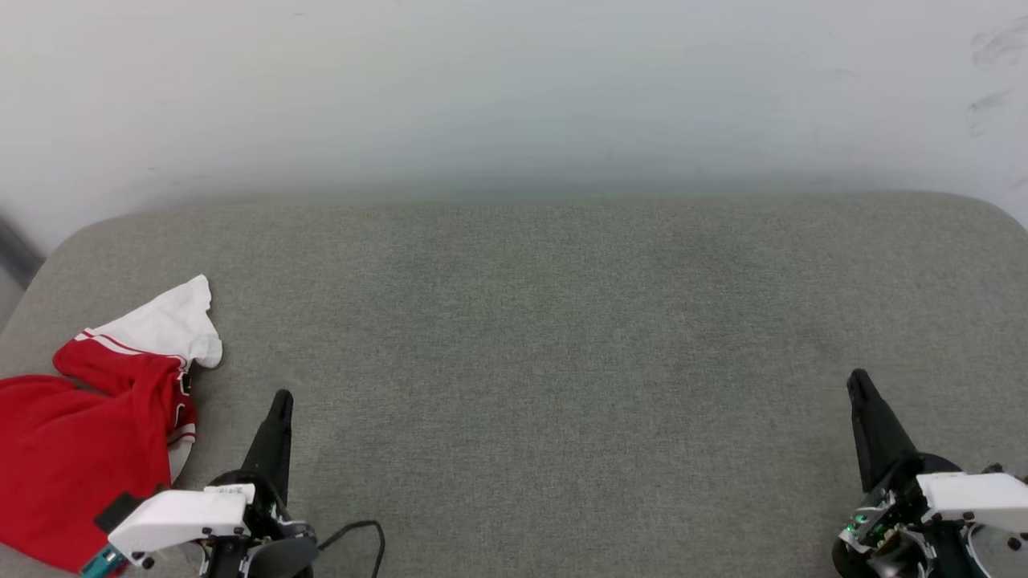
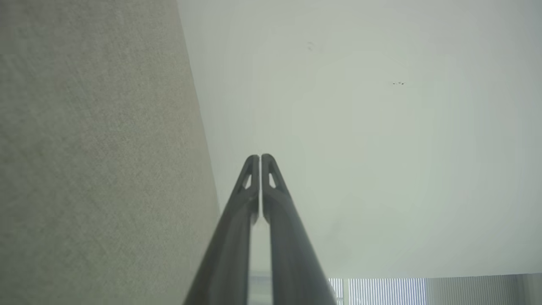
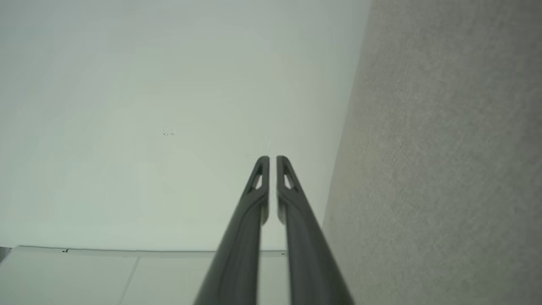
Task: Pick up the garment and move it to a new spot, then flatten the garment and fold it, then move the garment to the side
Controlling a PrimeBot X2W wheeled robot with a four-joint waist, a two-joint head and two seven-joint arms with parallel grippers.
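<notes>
The garment (image 1: 76, 437) lies crumpled at the near left edge of the grey cushioned surface (image 1: 530, 337), red with one white sleeve sticking up toward the back. My left gripper (image 1: 281, 399) stands just right of it, shut, fingers pointing away from me and holding nothing. In the left wrist view the left gripper (image 2: 260, 157) shows its two fingers pressed together against the pale wall. My right gripper (image 1: 859, 379) is at the near right, far from the garment, shut and empty. In the right wrist view the right gripper (image 3: 272, 159) has only a hairline gap between its tips.
A pale wall (image 1: 514, 88) rises behind the cushioned surface, whose back corners are rounded. A black cable (image 1: 361, 534) loops beside the left wrist. A slatted vent (image 2: 381, 290) shows low in the left wrist view.
</notes>
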